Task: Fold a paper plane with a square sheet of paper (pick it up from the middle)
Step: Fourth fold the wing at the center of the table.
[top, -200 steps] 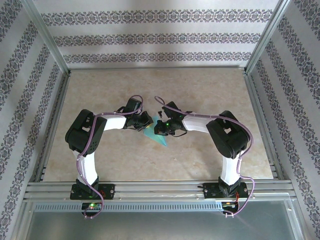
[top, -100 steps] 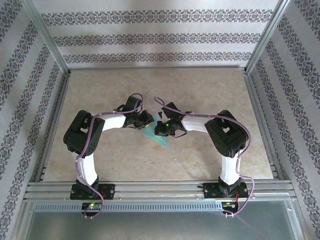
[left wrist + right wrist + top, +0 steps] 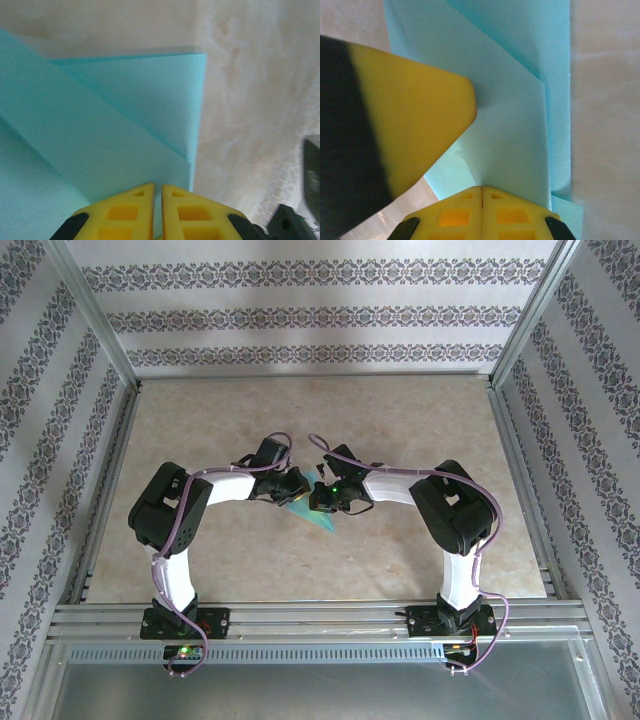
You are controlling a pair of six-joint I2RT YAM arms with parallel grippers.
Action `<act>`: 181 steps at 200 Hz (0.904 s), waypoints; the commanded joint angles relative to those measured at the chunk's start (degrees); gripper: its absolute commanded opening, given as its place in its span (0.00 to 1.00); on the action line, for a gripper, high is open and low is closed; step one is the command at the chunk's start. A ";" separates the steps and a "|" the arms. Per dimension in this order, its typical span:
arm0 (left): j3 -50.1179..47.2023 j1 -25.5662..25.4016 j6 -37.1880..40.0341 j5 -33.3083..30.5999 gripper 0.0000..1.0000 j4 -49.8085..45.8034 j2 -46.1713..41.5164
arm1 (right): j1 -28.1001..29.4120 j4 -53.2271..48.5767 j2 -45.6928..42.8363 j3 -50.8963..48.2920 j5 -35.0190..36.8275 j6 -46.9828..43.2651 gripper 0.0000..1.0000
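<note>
Two white arms reach from the tabletop's [image 3: 420, 420] near edge and meet at its middle. There the square sheet of paper [image 3: 320, 518], teal and folded into layers, sits between them. The right gripper [image 3: 321, 497] pinches its edge, jaws clenched, and the left gripper is still closing on it. Patterned wallpaper [image 3: 320, 315] stands behind.

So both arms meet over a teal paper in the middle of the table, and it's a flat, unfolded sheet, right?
Not quite: the paper is folded, not flat and unfolded. The left wrist view shows creased layers overlapping one another. The rest is right.
</note>
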 commanded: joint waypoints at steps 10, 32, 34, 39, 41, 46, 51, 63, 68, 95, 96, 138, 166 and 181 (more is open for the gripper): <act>0.46 -0.48 2.51 -4.60 0.11 -6.76 2.13 | -0.71 -1.70 2.03 -1.28 1.31 -1.34 0.02; 1.16 -0.46 2.76 -7.06 0.10 -10.30 3.13 | -0.76 -1.85 0.77 -2.43 0.48 -1.78 0.03; 1.16 -0.48 2.81 -7.30 0.10 -10.64 3.19 | -0.73 -1.88 0.59 -2.59 0.42 -1.82 0.02; 1.33 -0.51 2.82 -7.85 0.10 -11.46 3.45 | -0.87 -1.96 0.19 -2.97 0.30 -1.95 0.02; 1.44 -0.51 2.76 -8.05 0.10 -11.81 3.54 | -0.83 -1.95 -0.01 -3.16 0.25 -2.04 0.03; 1.56 -0.47 2.62 -8.45 0.10 -12.52 3.74 | -0.88 -2.15 -0.44 -3.57 0.18 -2.17 0.03; 1.80 -0.46 2.57 -8.79 0.10 -13.15 4.01 | -0.96 -2.40 -0.90 -3.95 0.05 -2.34 0.03; 2.26 -0.47 2.39 -9.45 0.10 -14.52 4.61 | -1.08 -3.02 -2.05 -5.05 -0.12 -2.74 0.02; 2.41 -0.47 2.22 -9.71 0.09 -14.97 4.85 | -1.15 -3.23 -2.48 -5.46 -0.23 -2.92 0.03; 3.62 -0.51 1.74 -10.58 0.09 -17.32 6.26 | -1.23 -4.86 -4.55 -7.20 -0.12 -3.74 0.03; 3.69 -0.53 1.76 -10.59 0.09 -17.38 6.29 | -1.24 -4.91 -4.62 -7.28 -0.09 -3.75 0.03; 4.91 -0.48 2.21 -10.95 0.09 -18.84 7.55 | -1.47 -6.71 -6.33 -8.84 1.43 -4.46 0.03; 5.37 -0.44 2.55 -11.25 0.09 -19.58 7.81 | -1.57 -7.24 -6.99 -9.46 1.63 -4.77 0.03; 5.49 -0.46 2.63 -11.46 0.09 -19.76 7.91 | -1.52 -7.74 -7.38 -9.77 1.52 -5.12 0.03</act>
